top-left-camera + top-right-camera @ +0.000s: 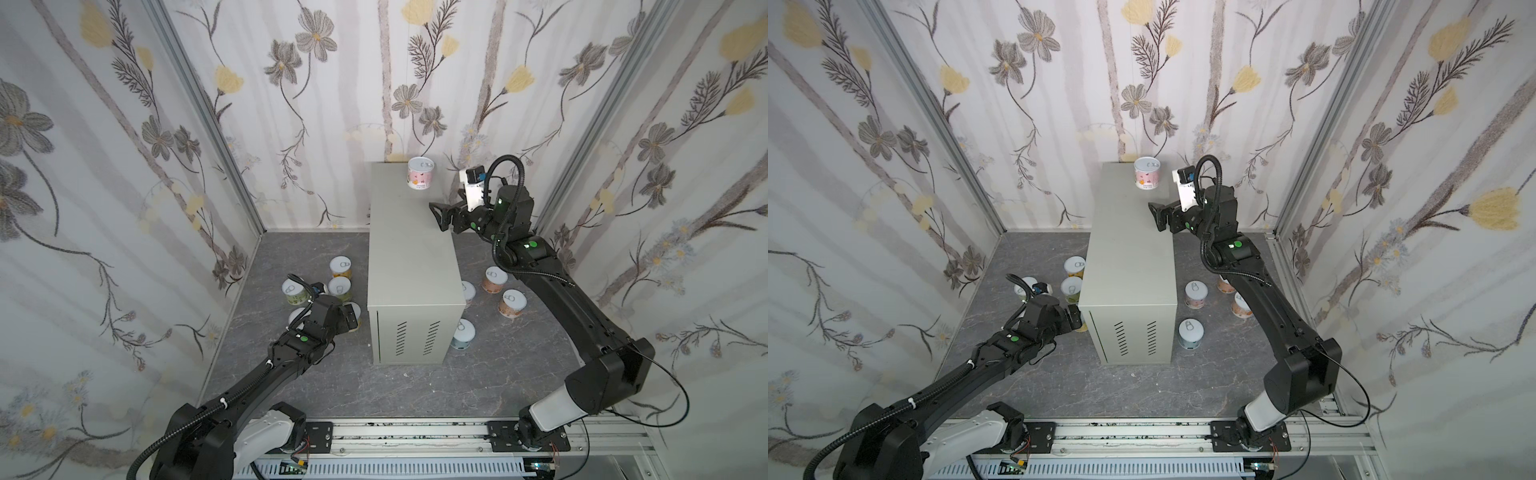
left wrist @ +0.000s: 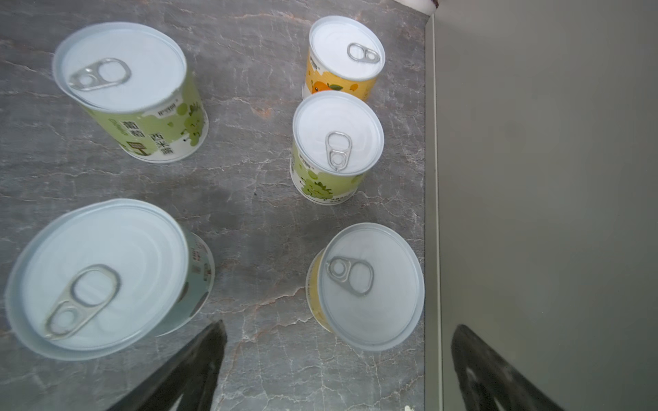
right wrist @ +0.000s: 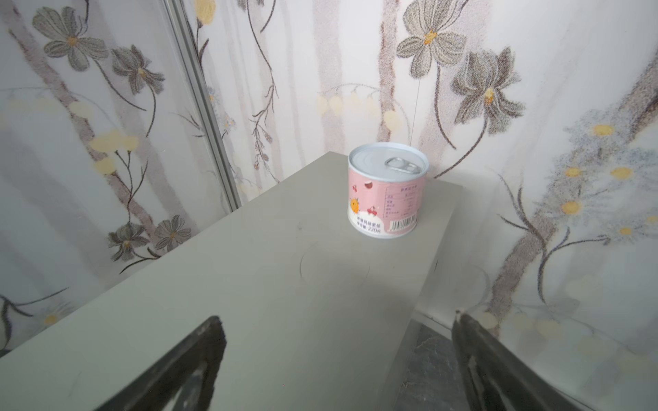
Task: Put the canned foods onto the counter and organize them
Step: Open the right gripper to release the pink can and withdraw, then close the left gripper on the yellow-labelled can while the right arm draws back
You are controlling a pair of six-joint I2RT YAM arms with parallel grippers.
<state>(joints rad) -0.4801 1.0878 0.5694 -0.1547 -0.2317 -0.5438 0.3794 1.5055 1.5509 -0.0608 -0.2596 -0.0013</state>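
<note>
Left wrist view, my left pincer: fingers spread wide, empty, over the dark grey marbled floor.
Floor cans: short round yellow-labelled can with silver pull-tab lid nearest, upright beside the tall grey-beige metal counter; a green-labelled can beyond it.
My right pincer: fingers apart, empty, above the counter top's right edge.
Pink-labelled can: upright on the counter's far corner, clear of my fingers.
</note>
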